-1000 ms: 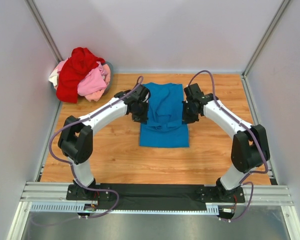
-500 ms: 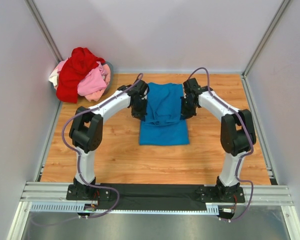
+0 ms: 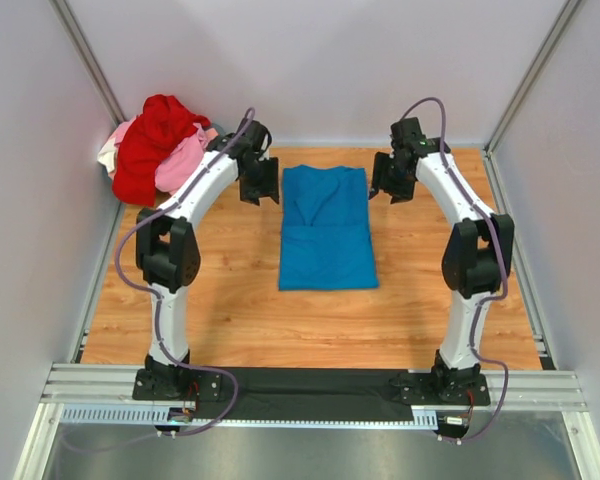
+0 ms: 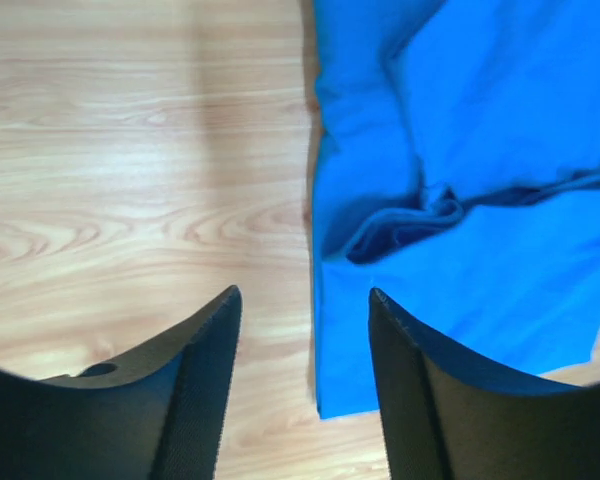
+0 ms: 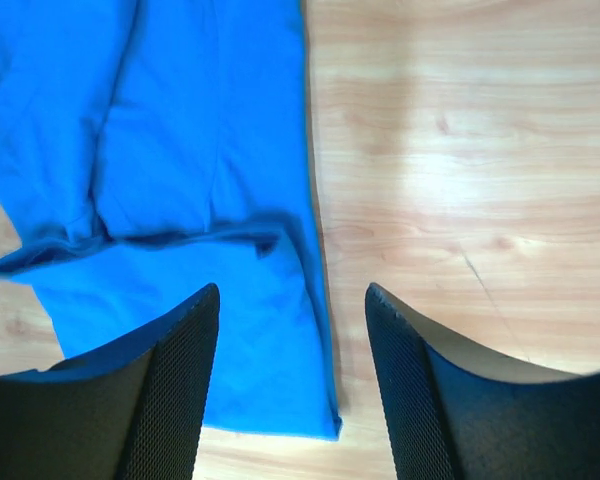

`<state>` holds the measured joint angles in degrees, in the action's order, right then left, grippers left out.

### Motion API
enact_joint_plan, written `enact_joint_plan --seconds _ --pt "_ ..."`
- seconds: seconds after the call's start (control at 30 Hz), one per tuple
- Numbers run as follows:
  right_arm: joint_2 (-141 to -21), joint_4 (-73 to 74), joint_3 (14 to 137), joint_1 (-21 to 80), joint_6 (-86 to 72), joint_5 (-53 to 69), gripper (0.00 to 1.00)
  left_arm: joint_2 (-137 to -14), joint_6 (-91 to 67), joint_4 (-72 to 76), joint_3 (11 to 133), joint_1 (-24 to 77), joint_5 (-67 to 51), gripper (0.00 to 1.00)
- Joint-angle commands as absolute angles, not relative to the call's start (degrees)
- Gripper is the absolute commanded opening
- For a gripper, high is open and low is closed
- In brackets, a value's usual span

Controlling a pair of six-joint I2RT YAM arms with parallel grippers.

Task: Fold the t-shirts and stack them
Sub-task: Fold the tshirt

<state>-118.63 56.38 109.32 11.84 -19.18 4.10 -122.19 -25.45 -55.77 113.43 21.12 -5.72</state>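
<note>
At middle of worktop (image 3: 230, 300), shows blue t-shirt (image 3: 327, 228) partly folded, now released; left claw (image 4: 302, 292) and right claw (image 5: 292, 286) drawn back beside its far corners, both wide, empty. Implies one fold finished; leaves heaped shirts (image 3: 160, 150) waiting.

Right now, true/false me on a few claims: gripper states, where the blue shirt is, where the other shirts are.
1. The left gripper and right gripper are both open and hold nothing. True.
2. The blue t-shirt lies on the table between the two grippers. True.
3. The red t-shirt is folded on top of the blue one. False: it is crumpled in a pile at the far left corner, with the pink t-shirt.
4. The right gripper is over that pile. False: it is by the blue t-shirt's right edge.
</note>
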Motion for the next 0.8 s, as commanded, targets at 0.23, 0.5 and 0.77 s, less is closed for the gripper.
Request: enact_joint_plan --seconds 0.23,0.5,0.77 --pt "-96.1 46.0 80.5 15.7 -21.5 14.8 0.54 -100.7 -25.7 -46.6 91.5 26.7 -7.5 0.62" --pt "-86.2 36.8 57.9 16.5 -22.2 12.6 0.57 -89.8 -30.6 -30.6 66.1 31.4 -15.5 0.61" --pt "-86.8 30.8 49.3 16.5 -24.3 15.7 0.59 -87.1 -32.0 -24.3 53.4 31.8 -16.3 0.62"
